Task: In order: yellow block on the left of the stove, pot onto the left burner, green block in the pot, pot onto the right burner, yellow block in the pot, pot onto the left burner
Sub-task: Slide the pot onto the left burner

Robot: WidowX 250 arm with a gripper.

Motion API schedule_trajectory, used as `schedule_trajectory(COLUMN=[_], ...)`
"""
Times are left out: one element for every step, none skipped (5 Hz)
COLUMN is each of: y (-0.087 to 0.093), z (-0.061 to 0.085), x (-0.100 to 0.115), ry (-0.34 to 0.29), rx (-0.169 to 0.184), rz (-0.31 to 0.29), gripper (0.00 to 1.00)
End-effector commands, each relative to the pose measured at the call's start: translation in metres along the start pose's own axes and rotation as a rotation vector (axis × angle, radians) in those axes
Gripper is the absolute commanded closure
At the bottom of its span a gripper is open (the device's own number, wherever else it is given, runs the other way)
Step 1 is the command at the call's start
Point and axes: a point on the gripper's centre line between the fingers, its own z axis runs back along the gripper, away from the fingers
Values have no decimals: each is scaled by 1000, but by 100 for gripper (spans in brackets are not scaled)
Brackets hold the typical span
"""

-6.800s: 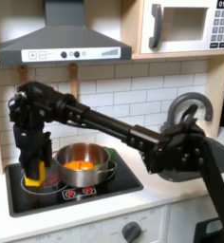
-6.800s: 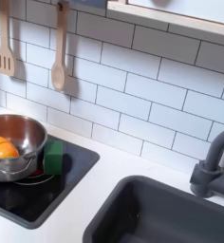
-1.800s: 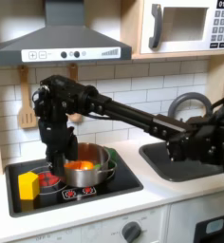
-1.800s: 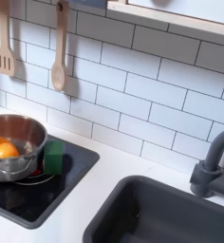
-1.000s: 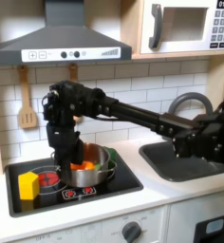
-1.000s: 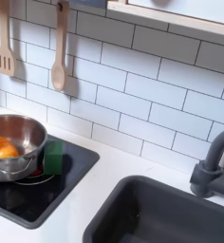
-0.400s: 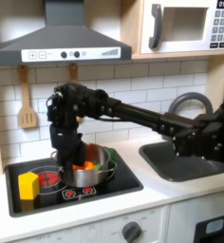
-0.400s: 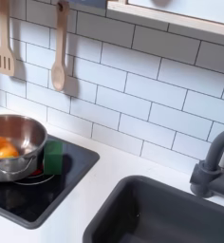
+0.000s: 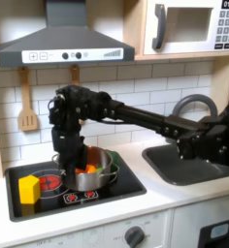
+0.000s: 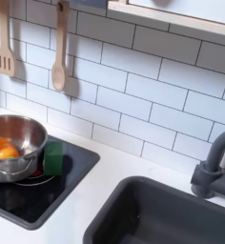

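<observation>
**Fingers down at the pot's rim, yellow block already set aside**

Fingers (image 9: 71,166) of your gripper (image 9: 72,167) hang at the near-left rim of the pot (image 9: 91,167) in the first exterior view, low and pointing straight down. You cannot tell from here whether they are spread, narrow, or pinching the rim; they are dark against a dark stove (image 9: 107,191). The yellow block (image 9: 29,188) stands on the stove's end toward the first exterior view's left, apart from the pot, so the first step looks done. The left burner (image 9: 51,182), with its bright red middle, lies between the block and the pot. From the fingers, that burner lies toward the first exterior view's left and slightly nearer the camera, so in my judgement your slide should run that way. The pot holds an orange piece (image 9: 83,170). A sliver of the green block (image 9: 113,161) peeks out behind the pot, on the first exterior view's right.

In the second exterior view, the pot (image 10: 17,145) sits at the picture's left edge with the orange piece (image 10: 1,148) inside. The green block (image 10: 53,157) stands upright on the stove (image 10: 57,186), touching or just beside the pot's wall on the second exterior view's right. Mind it does not drag along when the pot goes.
</observation>
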Motion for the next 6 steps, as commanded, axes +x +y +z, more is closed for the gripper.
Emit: schedule_trajectory(y=[-1, 1, 1, 0, 1, 3], z=[-9, -15, -14, -12, -13, -13], x=[-1, -2, -2, -2, -2, -3], ry=[4, 13, 9, 2, 4, 0], rx=[17, 22, 22, 23, 42, 36], rz=[-15, -22, -26, -29, -30, -27], gripper=[0, 0, 0, 0, 100, 100])
